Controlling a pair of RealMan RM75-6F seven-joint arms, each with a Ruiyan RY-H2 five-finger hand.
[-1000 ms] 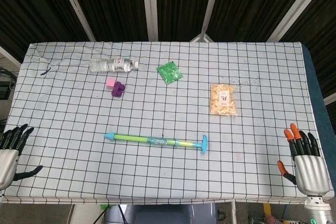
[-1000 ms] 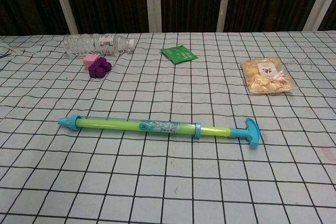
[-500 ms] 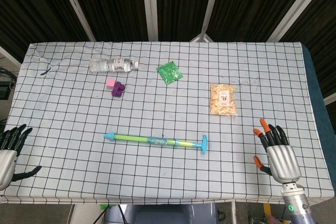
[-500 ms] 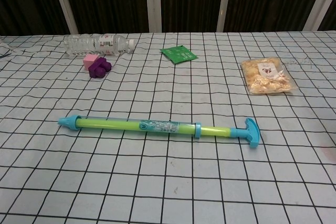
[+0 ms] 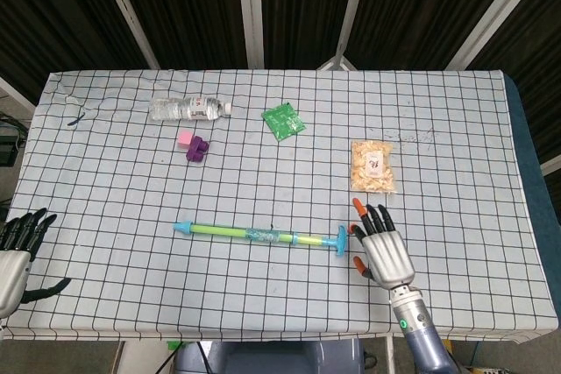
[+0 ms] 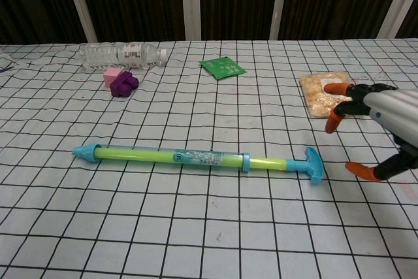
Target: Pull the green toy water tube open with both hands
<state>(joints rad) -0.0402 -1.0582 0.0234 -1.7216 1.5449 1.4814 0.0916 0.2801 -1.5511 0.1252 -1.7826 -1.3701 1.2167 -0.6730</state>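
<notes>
The green toy water tube (image 5: 259, 235) (image 6: 189, 157) lies flat on the checked table, blue nozzle to the left, blue T-handle (image 5: 340, 240) (image 6: 312, 164) to the right. My right hand (image 5: 380, 247) (image 6: 382, 129) hovers just right of the T-handle, fingers spread, holding nothing and not touching it. My left hand (image 5: 17, 256) stays at the table's left front edge, far from the tube, fingers apart and empty. The chest view does not show it.
A clear water bottle (image 5: 188, 109) lies at the back left, with a pink and purple block (image 5: 193, 146) near it. A green packet (image 5: 283, 121) sits behind the tube. A snack bag (image 5: 372, 165) lies just behind my right hand.
My right hand has swept left from the table's right front corner to a spot beside the tube's T-handle. The left hand and the tube have not moved.
</notes>
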